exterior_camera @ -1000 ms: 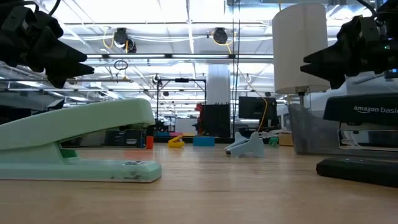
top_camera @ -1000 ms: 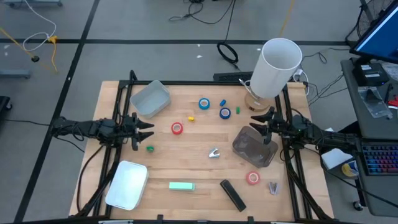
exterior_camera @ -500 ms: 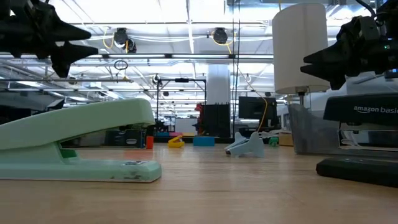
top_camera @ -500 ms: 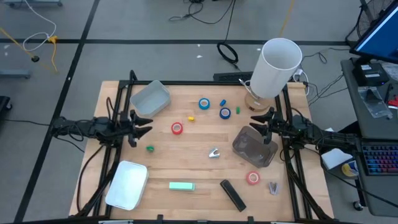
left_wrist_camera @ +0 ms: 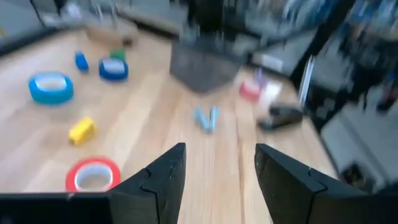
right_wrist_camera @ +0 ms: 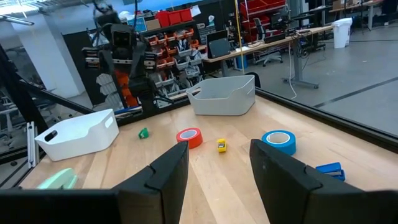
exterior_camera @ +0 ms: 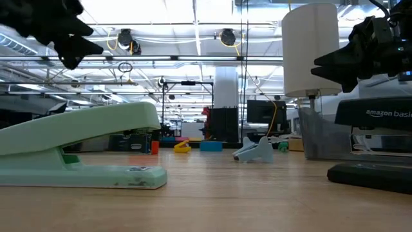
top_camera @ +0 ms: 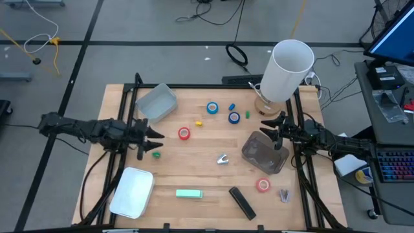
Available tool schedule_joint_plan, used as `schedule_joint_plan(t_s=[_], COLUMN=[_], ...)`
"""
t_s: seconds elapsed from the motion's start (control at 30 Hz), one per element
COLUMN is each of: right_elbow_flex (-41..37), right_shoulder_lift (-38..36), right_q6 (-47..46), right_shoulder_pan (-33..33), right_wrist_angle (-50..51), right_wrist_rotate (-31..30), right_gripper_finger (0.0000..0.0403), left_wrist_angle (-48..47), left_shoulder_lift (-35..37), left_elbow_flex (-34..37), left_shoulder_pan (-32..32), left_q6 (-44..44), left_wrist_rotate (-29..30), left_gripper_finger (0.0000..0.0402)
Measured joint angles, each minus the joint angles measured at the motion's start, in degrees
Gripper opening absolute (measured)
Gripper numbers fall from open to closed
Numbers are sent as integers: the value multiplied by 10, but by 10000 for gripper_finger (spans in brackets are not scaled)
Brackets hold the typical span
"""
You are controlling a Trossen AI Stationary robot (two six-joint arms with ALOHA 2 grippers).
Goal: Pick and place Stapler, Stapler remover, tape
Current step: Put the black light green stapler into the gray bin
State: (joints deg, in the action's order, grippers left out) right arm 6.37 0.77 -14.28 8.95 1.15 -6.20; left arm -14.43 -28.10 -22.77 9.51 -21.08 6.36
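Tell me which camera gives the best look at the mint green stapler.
The low view: the green stapler fills the near left in full side profile, lying on the table. The high view shows it only as a small bar near the front edge. The right wrist view catches just a pale green corner; the left wrist view misses it.

2 matte-black jointed arms with black cabling along their links; left gripper and right gripper each carry 2 dark, angular, tapering fingers with flat faceted faces.

Left wrist view blurred; black stapler cut off (low view)
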Motion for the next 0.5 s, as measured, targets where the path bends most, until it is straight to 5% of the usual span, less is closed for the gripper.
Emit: schedule_joint_plan(t_s=[0.2, 0.5], right_elbow_flex=[0, 1], right_shoulder_lift=[0, 0], right_q6=[0, 1], right_shoulder_pan=[0, 0], right_wrist_angle=[0, 0], right_wrist_rotate=[0, 0], right_gripper_finger=[167, 167], left_wrist_angle=[-114, -120], left_shoulder_lift=[-177, -367], left_elbow_flex=[-140, -283], left_shoulder_pan=[4, 52], left_q6=[19, 5], left_wrist_rotate=[-41, -127], left_gripper_finger=[191, 191])
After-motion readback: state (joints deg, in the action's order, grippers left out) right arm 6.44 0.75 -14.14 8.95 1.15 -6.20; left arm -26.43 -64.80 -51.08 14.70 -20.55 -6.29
